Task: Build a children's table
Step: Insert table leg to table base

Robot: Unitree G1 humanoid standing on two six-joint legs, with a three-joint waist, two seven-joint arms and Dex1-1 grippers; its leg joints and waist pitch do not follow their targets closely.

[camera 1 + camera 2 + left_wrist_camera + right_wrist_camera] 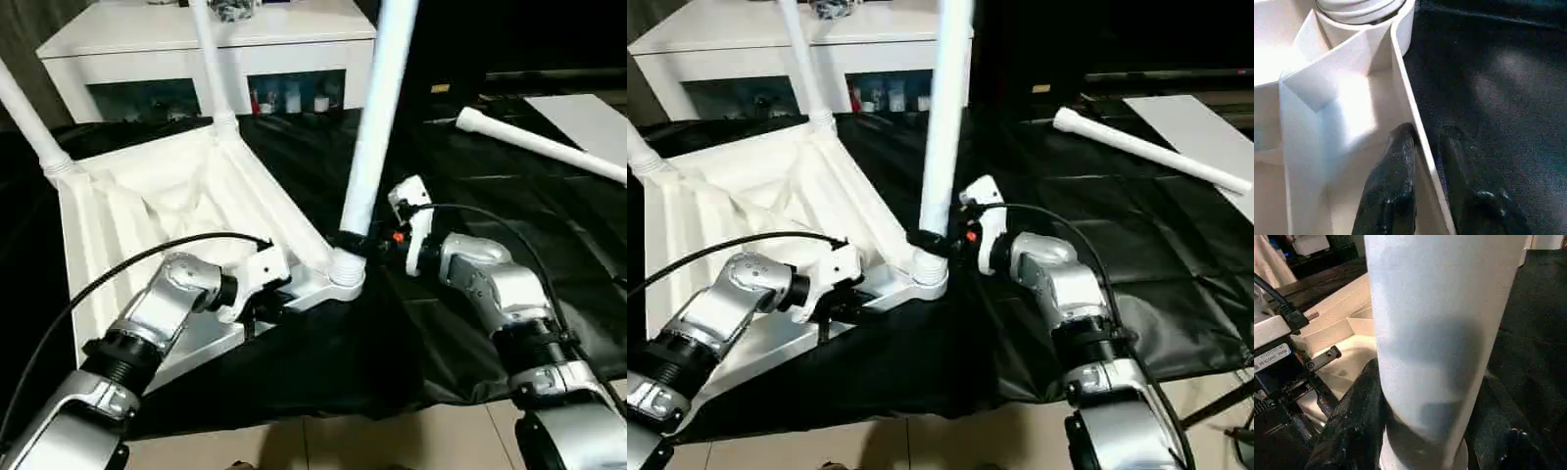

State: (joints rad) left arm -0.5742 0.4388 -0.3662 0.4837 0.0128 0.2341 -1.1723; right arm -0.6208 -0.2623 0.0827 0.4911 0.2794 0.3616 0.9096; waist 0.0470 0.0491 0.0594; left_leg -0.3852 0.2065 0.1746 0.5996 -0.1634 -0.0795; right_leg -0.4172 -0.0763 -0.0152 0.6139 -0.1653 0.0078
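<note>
Right claw (927,241): black fingers (1352,426) set on either side of the base of a white leg (377,117), closed on it just above the threaded collar. Half-wide grip, the round shaft taking up the gap. This leg stands upright in the near corner socket of the tabletop (167,196).

Left claw (1425,186): nearly closed, straddling the thin side wall of the tabletop, one finger inside the ribbed underside, the other outside over the black cloth (431,333). It looks about to steady the top.

The table lies upside down on the black cloth, tilted, ribs facing up. Two more legs (211,59) rise from the far corners. A fourth leg (1146,147) lies loose on the cloth, well apart to the right, threaded end toward the table.

Behind: a white cabinet (206,44) with small items on its shelf.

Handling, judged:
- Hollow plastic, so light; the top may shift or tip under twisting, hence a hold on the wall.
- Legs stiff and smooth; likely slippery when turned. Gripping low near the collar gives the best purchase.
- The wall is thin and may flex; pinch near a rib or corner.
- Loose leg will roll; take it mid-shaft.
</note>
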